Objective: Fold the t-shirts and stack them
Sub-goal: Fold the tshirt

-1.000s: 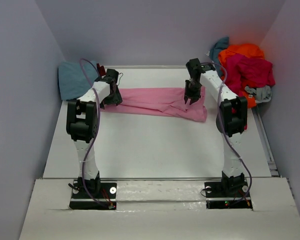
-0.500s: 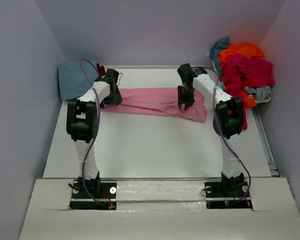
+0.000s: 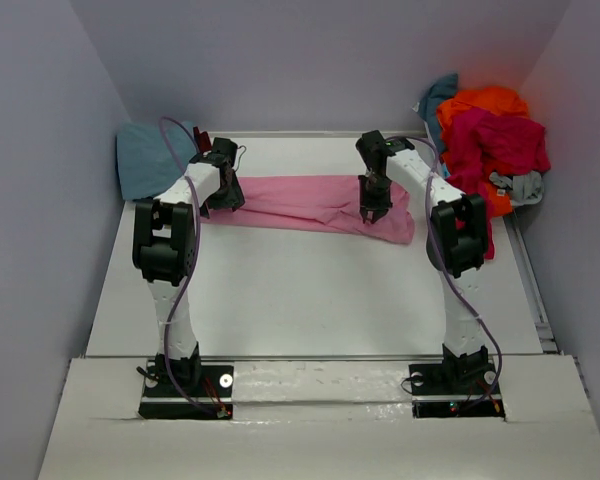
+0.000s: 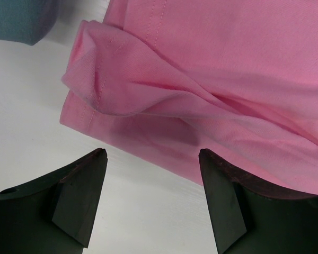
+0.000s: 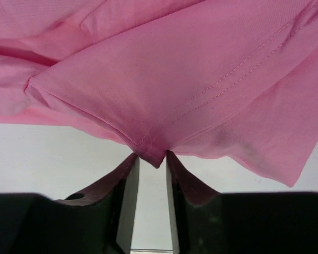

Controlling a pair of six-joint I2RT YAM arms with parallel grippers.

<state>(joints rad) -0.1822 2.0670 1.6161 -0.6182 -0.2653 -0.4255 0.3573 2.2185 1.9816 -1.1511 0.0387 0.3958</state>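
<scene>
Here, pink t-shirt stretched across the far side of the table, right end effector closing on a fold of its near hem, left end effector spread apart over its left end, other t-shirts heaped far right.

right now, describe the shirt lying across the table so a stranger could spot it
On the white table, across its far half, lies a light pink cloth t-shirt, folded into a long rumpled band. The dusty blue shirt at the far left corner and the orange and crimson heap at far right sit aside; it alone is pink.
</scene>
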